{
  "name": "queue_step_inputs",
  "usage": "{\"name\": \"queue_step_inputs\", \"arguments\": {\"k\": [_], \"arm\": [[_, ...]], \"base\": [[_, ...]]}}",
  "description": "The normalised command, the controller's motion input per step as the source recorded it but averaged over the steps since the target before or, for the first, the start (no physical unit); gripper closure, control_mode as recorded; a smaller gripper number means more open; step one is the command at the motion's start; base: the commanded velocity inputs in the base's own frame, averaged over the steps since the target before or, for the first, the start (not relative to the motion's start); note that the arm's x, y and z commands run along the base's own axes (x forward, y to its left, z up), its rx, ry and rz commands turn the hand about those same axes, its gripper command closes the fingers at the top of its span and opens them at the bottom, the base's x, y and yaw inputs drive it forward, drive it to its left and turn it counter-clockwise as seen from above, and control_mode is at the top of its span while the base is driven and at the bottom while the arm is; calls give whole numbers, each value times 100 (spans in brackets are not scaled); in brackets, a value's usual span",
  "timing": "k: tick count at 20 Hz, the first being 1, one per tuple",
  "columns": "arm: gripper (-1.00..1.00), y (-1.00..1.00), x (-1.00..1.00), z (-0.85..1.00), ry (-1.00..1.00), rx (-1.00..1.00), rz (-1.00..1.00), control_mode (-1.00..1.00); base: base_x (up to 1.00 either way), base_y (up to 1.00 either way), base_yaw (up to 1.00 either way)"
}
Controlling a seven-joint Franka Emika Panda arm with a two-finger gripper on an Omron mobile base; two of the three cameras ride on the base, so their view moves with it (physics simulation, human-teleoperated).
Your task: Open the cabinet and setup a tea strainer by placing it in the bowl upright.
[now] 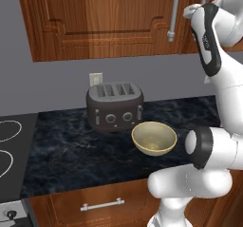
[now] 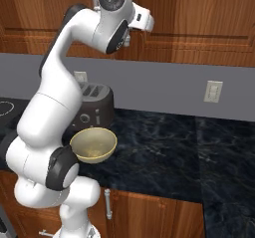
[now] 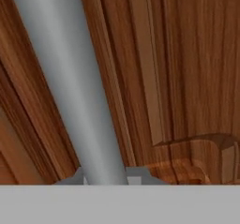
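From my remote station, the left base view gives me the cabinet (image 1: 109, 17) with its doors shut, two silver handles (image 1: 175, 12) side by side at its right, and the arm's wrist raised against them. Below, the bowl (image 1: 154, 137) sits near the front edge of the dark tabletop (image 1: 71, 150), just in front of the toaster (image 1: 115, 106), the two close but apart. A drawer (image 1: 102, 204) shows under the tabletop's front edge.

The right base view adds what the left cannot: a bare stretch of tabletop running to the right, and a wall switch (image 2: 213, 91) above it. Here the arm hides most of the handles.

The hand view sits hard against one handle (image 3: 70, 87), a grey bar crossing the picture over the door's raised panel. The claw's tips show there, but I cannot tell whether the claw is released or clenched on the bar.

I see no strainer on the tabletop.
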Motion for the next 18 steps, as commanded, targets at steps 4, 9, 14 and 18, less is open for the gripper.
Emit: {"name": "queue_step_inputs", "arguments": {"k": [4, 9, 14, 18], "arm": [[100, -49, -69, 10, -1, 6, 0, -100], [100, -46, -86, 17, 8, 3, -1, -100], [100, -50, -100, 9, 3, 9, -1, -100], [100, -68, -100, 0, 0, 18, 0, -100]], "base": [[0, 0, 0], [0, 0, 0], [0, 0, 0], [0, 0, 0]]}}
